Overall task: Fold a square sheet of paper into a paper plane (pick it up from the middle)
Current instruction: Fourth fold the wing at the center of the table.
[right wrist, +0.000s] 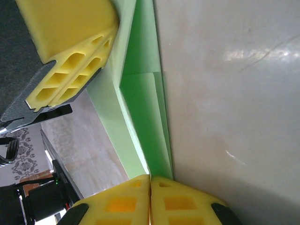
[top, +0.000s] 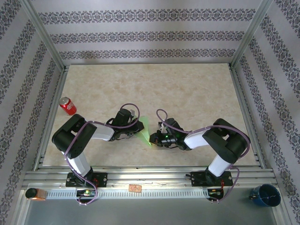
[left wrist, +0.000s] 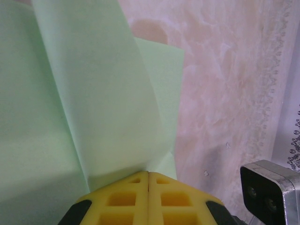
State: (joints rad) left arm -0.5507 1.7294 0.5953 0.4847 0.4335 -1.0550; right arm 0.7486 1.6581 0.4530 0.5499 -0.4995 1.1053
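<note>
The light green sheet of paper (top: 146, 130) is folded into a narrow pointed wedge and resting on the table between both arms. My left gripper (top: 139, 127) is shut on its left side. In the left wrist view the yellow pads meet at the paper's lower edge (left wrist: 148, 174), and overlapping layers of the paper (left wrist: 93, 93) fan up and away. My right gripper (top: 156, 138) is slightly open at the near tip. The right wrist view has its pads at the folded layers (right wrist: 150, 177), the paper (right wrist: 140, 108) running up to the left gripper's fingers (right wrist: 70, 61).
A red soda can (top: 68, 106) lies at the table's left edge. A blue cup (top: 265, 195) and a brown object (top: 35, 193) sit outside the frame at the near corners. Metal rails (top: 140, 174) and patterned walls bound the beige table (top: 187, 93).
</note>
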